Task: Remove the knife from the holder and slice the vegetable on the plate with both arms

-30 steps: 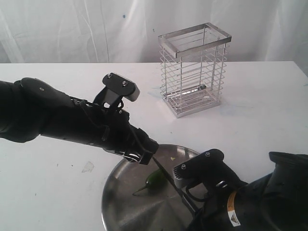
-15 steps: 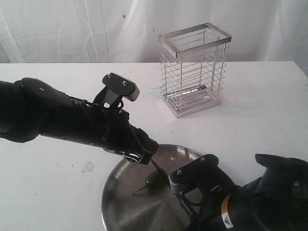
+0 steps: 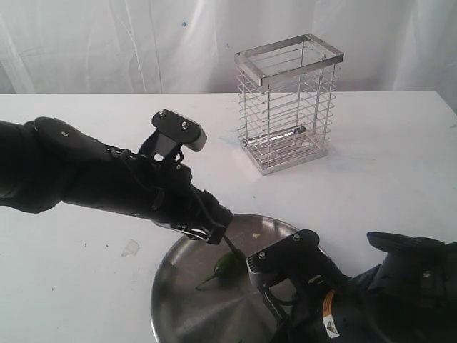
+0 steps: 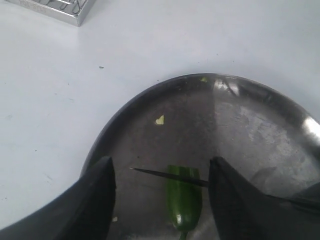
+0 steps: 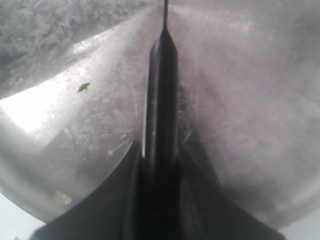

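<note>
The dark green vegetable (image 3: pixel 227 266) (image 4: pixel 184 197) lies on the steel plate (image 3: pixel 175 300) (image 4: pixel 250 120), stem toward the front. My left gripper (image 3: pixel 214 233) (image 4: pixel 161 164) hovers over it, open, one finger (image 4: pixel 97 200) on each side and neither touching it. My right gripper (image 3: pixel 275 289) (image 5: pixel 160 155) is shut on the black handle of the knife (image 5: pixel 163 95). Its thin dark blade (image 3: pixel 235 250) (image 4: pixel 170 174) lies crosswise over the vegetable's cut end, tip pointing toward the left arm. The wire holder (image 3: pixel 289 103) stands at the back with nothing in it.
Small pale green scraps (image 4: pixel 159 119) (image 5: pixel 83 87) lie on the plate. A corner of the holder's base (image 4: pixel 60 6) shows in the left wrist view. White table (image 3: pixel 371 179) surrounds the plate; a white curtain hangs behind.
My right arm has come down a little over the plate, carrying the knife lower across the vegetable. The left arm and the vegetable have stayed put.
</note>
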Robot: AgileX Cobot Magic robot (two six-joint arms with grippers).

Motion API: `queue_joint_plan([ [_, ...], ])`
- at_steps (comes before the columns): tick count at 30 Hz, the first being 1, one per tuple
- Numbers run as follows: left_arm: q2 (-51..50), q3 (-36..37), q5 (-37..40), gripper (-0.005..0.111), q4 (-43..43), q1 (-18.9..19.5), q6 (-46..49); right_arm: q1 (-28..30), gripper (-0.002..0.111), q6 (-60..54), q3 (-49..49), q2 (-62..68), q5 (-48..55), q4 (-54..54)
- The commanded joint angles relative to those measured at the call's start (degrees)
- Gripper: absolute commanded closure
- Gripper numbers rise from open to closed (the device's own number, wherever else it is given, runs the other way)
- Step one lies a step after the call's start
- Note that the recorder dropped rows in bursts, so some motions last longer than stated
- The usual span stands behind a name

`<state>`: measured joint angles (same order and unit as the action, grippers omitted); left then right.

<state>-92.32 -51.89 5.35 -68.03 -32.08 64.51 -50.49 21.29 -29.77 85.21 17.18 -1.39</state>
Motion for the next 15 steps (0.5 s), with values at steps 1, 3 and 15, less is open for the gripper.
queue_joint_plan([
  [1, -2.92, 0.5, 1.36, 0.059, -0.87, 0.03, -0.46, 0.26, 0.108, -0.56, -0.4, -0.02, -0.55, -0.04],
  [3, -3.93, 0.4, 2.19, 0.069, -0.87, 0.03, -0.36, 0.26, 0.108, -0.56, -0.4, -0.02, -0.55, -0.04],
  [15, -5.36, -1.97, 11.28, 0.103, -8.38, 0.03, 8.51, 0.26, 0.108, -0.56, -0.4, -0.02, -0.67, -0.27],
])
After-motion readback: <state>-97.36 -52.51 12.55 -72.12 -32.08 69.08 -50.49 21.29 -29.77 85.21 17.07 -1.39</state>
